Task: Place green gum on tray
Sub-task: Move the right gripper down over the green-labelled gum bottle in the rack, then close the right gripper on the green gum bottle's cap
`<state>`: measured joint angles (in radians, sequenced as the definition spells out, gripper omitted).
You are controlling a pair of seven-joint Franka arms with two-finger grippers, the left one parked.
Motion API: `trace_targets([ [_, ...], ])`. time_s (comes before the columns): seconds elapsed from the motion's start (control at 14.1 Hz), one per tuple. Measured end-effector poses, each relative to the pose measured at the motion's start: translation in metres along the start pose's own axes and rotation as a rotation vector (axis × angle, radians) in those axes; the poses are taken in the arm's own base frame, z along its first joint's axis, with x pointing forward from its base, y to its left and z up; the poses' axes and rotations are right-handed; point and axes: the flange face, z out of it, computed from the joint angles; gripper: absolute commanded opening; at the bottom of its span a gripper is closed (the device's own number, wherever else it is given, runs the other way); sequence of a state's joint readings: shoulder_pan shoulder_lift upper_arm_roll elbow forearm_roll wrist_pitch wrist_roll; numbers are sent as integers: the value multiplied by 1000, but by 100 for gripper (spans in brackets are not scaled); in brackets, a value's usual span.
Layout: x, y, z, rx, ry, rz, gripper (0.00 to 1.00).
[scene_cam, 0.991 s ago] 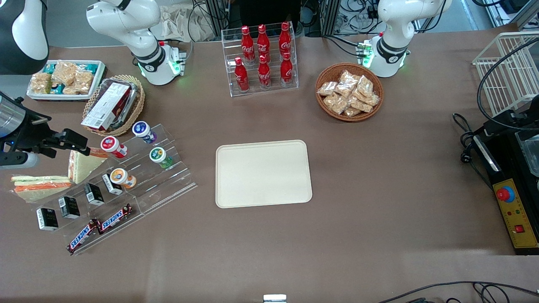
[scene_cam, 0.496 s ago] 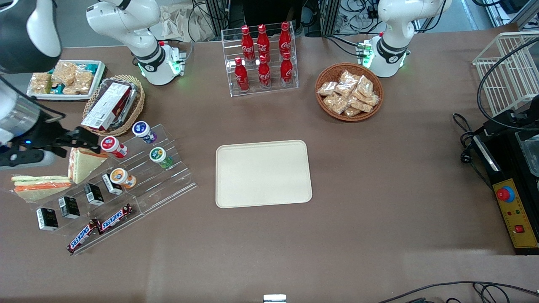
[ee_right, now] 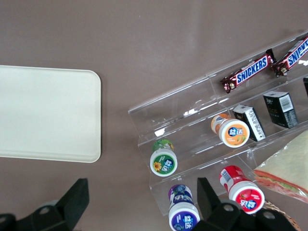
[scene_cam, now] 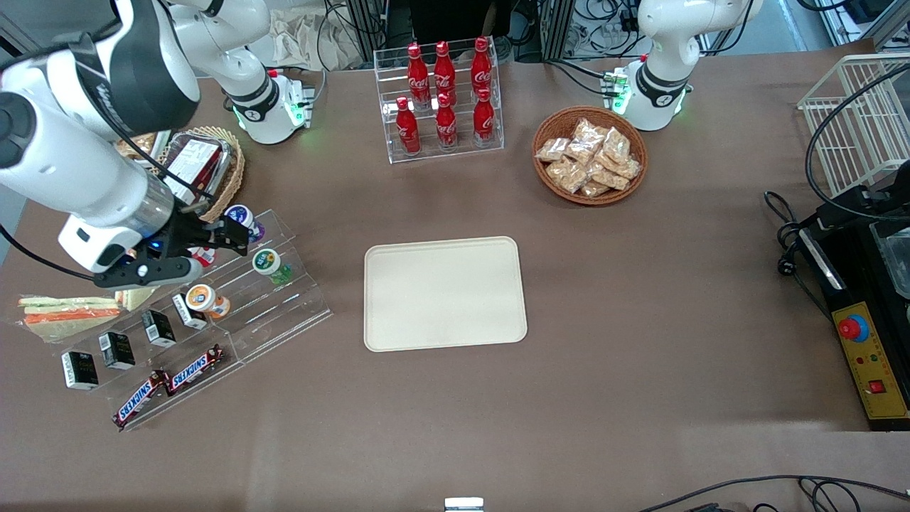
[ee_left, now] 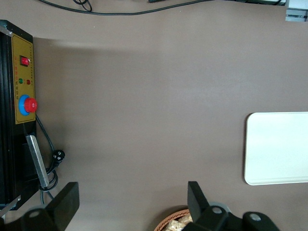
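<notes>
The green gum (scene_cam: pixel 269 264) lies on a middle step of a clear stepped rack (scene_cam: pixel 298 302), white lid with green label facing up; the right wrist view shows it too (ee_right: pixel 163 159). The beige tray (scene_cam: pixel 444 293) lies flat at mid-table, beside the rack, and also shows in the right wrist view (ee_right: pixel 48 113) and the left wrist view (ee_left: pixel 279 147). My right gripper (scene_cam: pixel 229 237) hovers over the rack's upper steps, open and empty (ee_right: pixel 139 202). It sits nearer the front camera than the green gum, apart from it.
On the rack are a purple bottle (scene_cam: pixel 245 219), an orange-lidded bottle (scene_cam: pixel 206 299), a red-lidded bottle (ee_right: pixel 243 190), black boxes (scene_cam: pixel 117 348) and Snickers bars (scene_cam: pixel 170 384). Sandwiches (scene_cam: pixel 67 313) lie beside the rack. A cola rack (scene_cam: pixel 444 99) and snack basket (scene_cam: pixel 590 156) stand farther back.
My right arm has swung in from the table's end toward the tray. Its gripper now hangs over the rack's upper steps, covering the red-lidded bottle. The objects have not moved.
</notes>
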<state>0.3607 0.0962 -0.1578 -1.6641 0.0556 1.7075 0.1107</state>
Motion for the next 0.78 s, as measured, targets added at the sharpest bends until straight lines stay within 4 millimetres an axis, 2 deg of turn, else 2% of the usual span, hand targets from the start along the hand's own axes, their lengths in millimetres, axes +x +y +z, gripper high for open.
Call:
trace_targets([
  [0.14,-1,2,25,-3,-23,4,100],
  [0.35,-5,7,74,-13,-15,2,100],
  [0.5,-15,11,106,-15,-5,-6,100],
  [0.78,-37,17,148,-9,26,-7,100],
])
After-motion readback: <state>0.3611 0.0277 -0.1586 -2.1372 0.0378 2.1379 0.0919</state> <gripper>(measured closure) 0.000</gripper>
